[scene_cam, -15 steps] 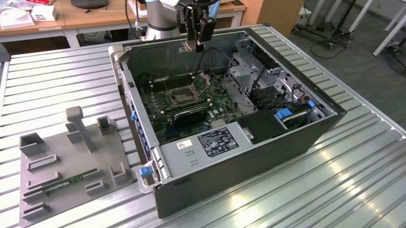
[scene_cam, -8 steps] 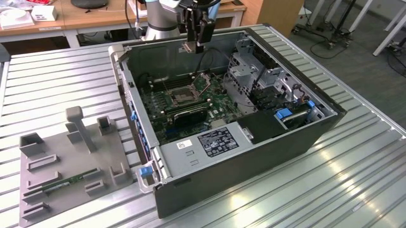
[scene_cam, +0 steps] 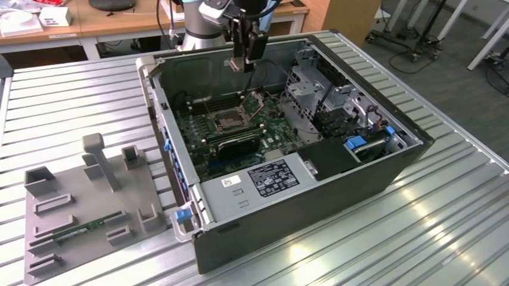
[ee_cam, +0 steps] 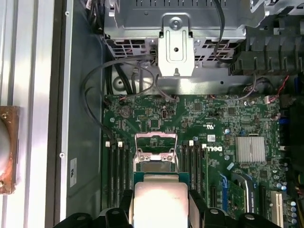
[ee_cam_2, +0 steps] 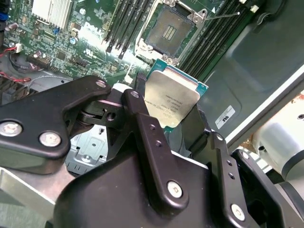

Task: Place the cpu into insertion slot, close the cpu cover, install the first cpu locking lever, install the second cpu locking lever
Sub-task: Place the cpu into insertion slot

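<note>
Cpu (ee_cam_2: 172,99), a small flat square chip with a silvery-tan metal top, sits clenched between the black gripper's (ee_cam_2: 171,116) jaws, held clear above the green motherboard (ee_cam: 228,118) and not yet seated. Beyond it the dark square insertion slot (ee_cam_2: 168,31) lies bare mid-board between long black memory slots (ee_cam_2: 124,23). Its thin silvery cpu cover (ee_cam: 156,136) stands raised, so placing, closing and both levers seem left to do.

Bright light, probably overhead; glare streaks the slatted table (scene_cam: 433,235); the computer case (scene_cam: 318,199) is dimmer inside.
</note>
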